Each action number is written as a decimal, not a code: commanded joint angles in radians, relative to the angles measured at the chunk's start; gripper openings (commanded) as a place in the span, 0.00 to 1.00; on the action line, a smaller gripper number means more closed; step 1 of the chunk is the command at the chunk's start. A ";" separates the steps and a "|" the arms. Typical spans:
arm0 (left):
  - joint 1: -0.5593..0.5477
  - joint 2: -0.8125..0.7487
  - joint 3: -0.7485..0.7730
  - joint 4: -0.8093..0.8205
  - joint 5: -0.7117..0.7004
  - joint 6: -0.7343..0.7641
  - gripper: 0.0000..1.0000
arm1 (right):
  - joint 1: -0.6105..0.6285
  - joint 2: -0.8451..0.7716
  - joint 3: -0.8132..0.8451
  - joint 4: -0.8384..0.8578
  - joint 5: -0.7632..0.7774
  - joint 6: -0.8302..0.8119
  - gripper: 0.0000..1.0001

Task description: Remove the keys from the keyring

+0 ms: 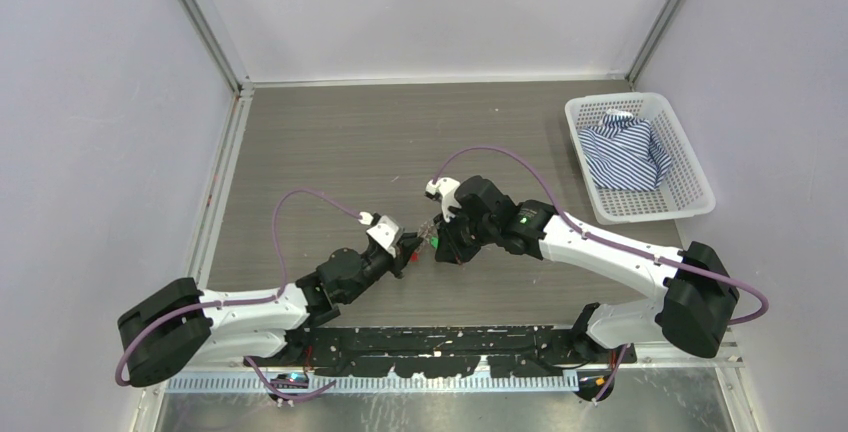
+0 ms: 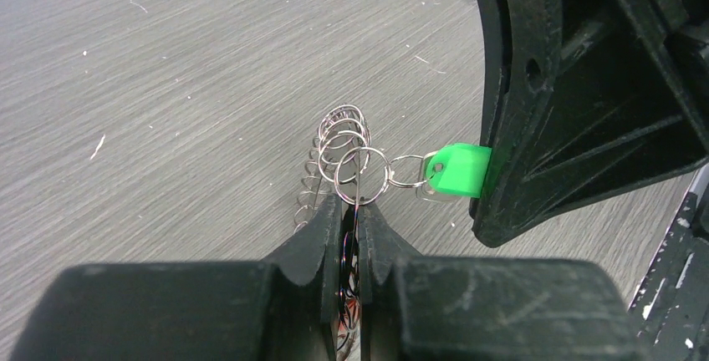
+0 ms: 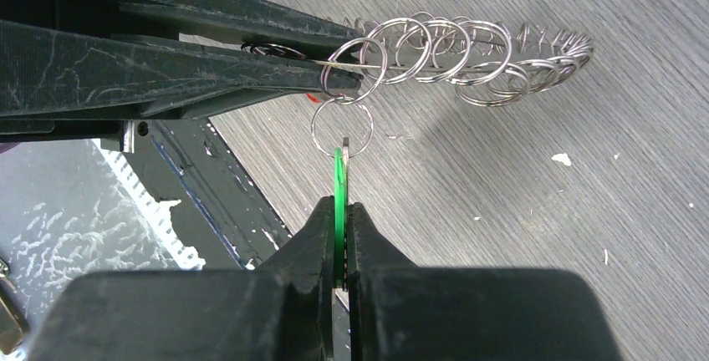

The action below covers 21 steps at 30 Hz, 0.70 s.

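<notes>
right gripper [image 3: 341, 211] clamped on the green key [image 3: 338, 179]

the key is linked to the keyring [image 3: 418, 65], whose wire the left gripper [image 2: 349, 209] pinches tight. silvery split rings [image 3: 543, 68] crowd that wire, all held over the grey table [image 2: 167, 110] between the arms.

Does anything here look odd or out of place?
A crumpled blue-and-white striped cloth sits in the white plastic basket at the table's far right, unrelated to the thin silvery wire keyring pinched by the left gripper and the green plastic-headed key pinched by the right gripper. Nothing looks spilled or broken.
</notes>
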 commanded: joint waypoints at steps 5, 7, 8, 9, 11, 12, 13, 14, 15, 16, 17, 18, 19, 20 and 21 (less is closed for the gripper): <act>-0.001 -0.012 0.030 0.105 -0.052 -0.064 0.01 | 0.007 0.006 0.032 0.032 0.001 -0.017 0.01; -0.001 -0.005 0.031 0.122 -0.041 -0.065 0.01 | 0.010 0.013 0.032 0.037 0.000 -0.016 0.01; -0.001 -0.004 0.031 0.124 -0.039 -0.065 0.01 | 0.011 0.016 0.031 0.041 0.000 -0.016 0.01; -0.001 -0.003 0.033 0.125 -0.038 -0.065 0.00 | 0.012 0.019 0.033 0.044 0.000 -0.012 0.01; -0.001 -0.001 0.038 0.125 -0.030 -0.065 0.01 | 0.018 0.025 0.033 0.052 0.003 -0.008 0.01; -0.001 0.000 0.040 0.126 -0.023 -0.065 0.00 | 0.020 0.029 0.034 0.054 0.005 -0.006 0.01; -0.001 0.001 0.041 0.127 -0.019 -0.065 0.00 | 0.021 0.034 0.035 0.057 0.009 -0.006 0.01; -0.001 0.002 0.042 0.129 -0.014 -0.065 0.01 | 0.022 0.039 0.035 0.058 0.012 -0.007 0.01; -0.001 0.002 0.042 0.130 -0.008 -0.065 0.00 | 0.023 0.044 0.037 0.057 0.014 -0.007 0.01; -0.001 0.001 0.042 0.132 -0.005 -0.064 0.00 | 0.023 0.048 0.038 0.058 0.014 -0.008 0.01; 0.000 -0.001 0.041 0.135 -0.002 -0.064 0.01 | 0.024 0.052 0.038 0.062 0.013 -0.009 0.01; -0.001 -0.003 0.040 0.135 0.002 -0.063 0.01 | 0.024 0.053 0.038 0.066 0.012 -0.008 0.01; -0.002 -0.003 0.040 0.136 0.008 -0.060 0.01 | 0.025 0.055 0.038 0.069 0.012 -0.009 0.01; -0.002 -0.003 0.039 0.136 0.013 -0.059 0.01 | 0.026 0.058 0.039 0.070 0.015 -0.010 0.01; -0.003 -0.003 0.039 0.137 0.016 -0.058 0.01 | 0.027 0.060 0.041 0.069 0.016 -0.012 0.01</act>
